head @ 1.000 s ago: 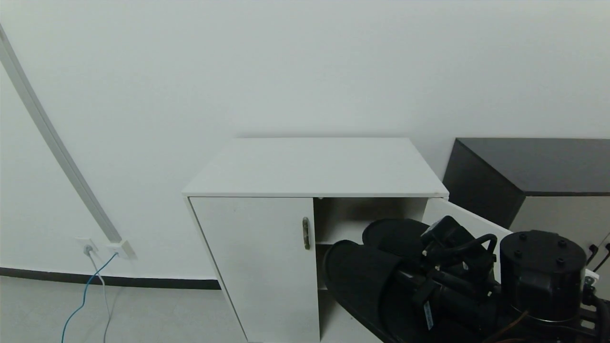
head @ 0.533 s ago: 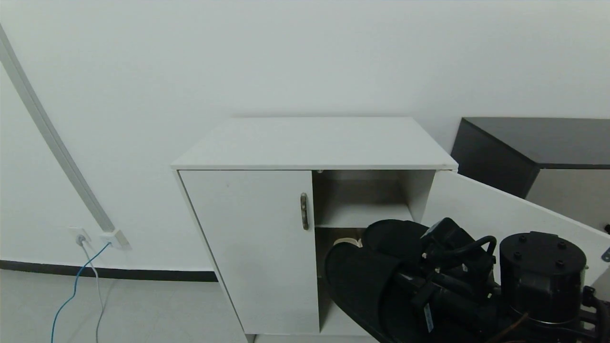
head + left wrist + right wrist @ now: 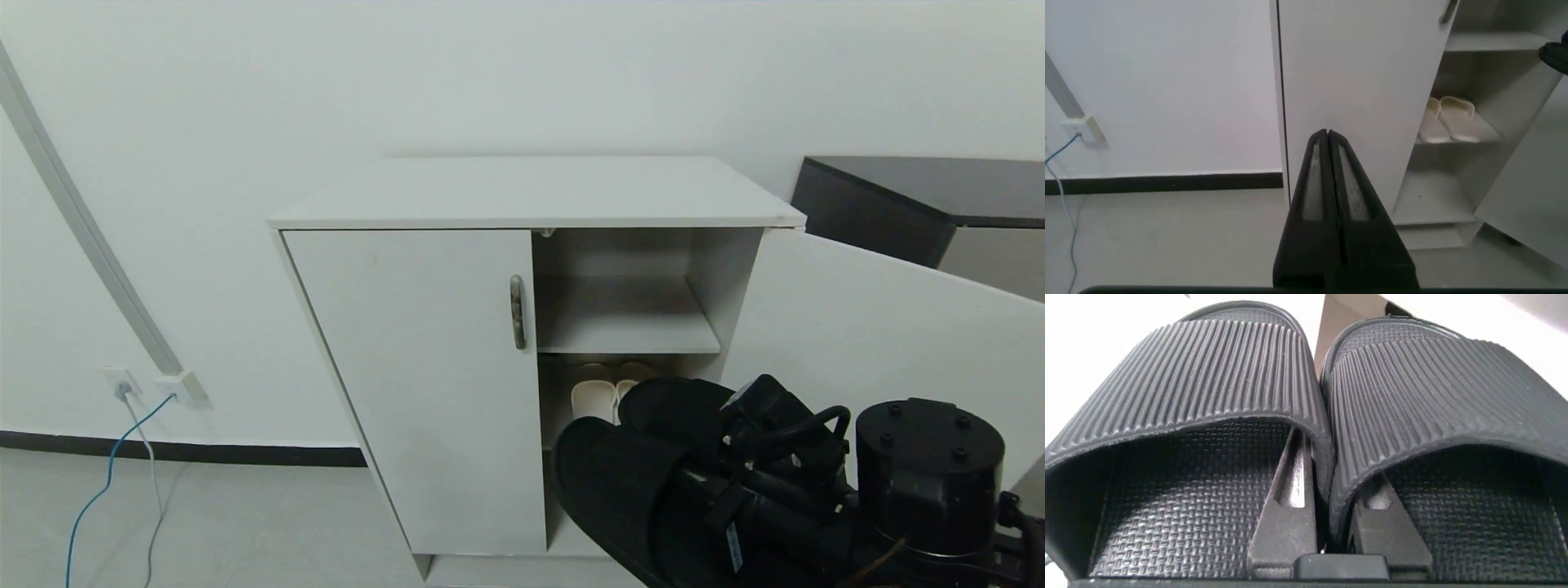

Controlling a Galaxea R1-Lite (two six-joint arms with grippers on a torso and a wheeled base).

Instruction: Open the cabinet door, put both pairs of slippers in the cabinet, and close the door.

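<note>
A white cabinet [image 3: 539, 192] is seen against the wall [image 3: 245, 98]. Its left door [image 3: 416, 367] is shut, with a dark handle [image 3: 517, 312] set upright near the inner edge; its right door [image 3: 882, 310] is swung wide open to the right. Inside the open half an upper shelf [image 3: 624, 322] is seen; on the shelf below it the pale slippers [image 3: 604, 390] are laid side by side, touching each other.

The black slippers [image 3: 645, 482] are held as a pair by the right end effector [image 3: 1331, 469], low down and just before the open half, with the toes turned toward the opening. Whether the toes are past the cabinet's front edge cannot be told. In the right wrist view one finger is seen under each ribbed strap; the two inner side walls are pressed together and clamped between the fingers, so the end effector is closed as far as the slippers allow.

The left end effector [image 3: 1328, 143] is held above the floor [image 3: 1167, 237], in front of the cabinet and pointed toward the outer edge of the left door; its fingers are pressed flat together with nothing between them.

A socket [image 3: 122, 382] is mounted low on the wall to the left, beside the foot of a slanted trunking [image 3: 82, 220]; a blue cable [image 3: 98, 498] is run from it down to the floor. A dark unit [image 3: 922, 204] is placed to the right of the cabinet, behind the open door.
</note>
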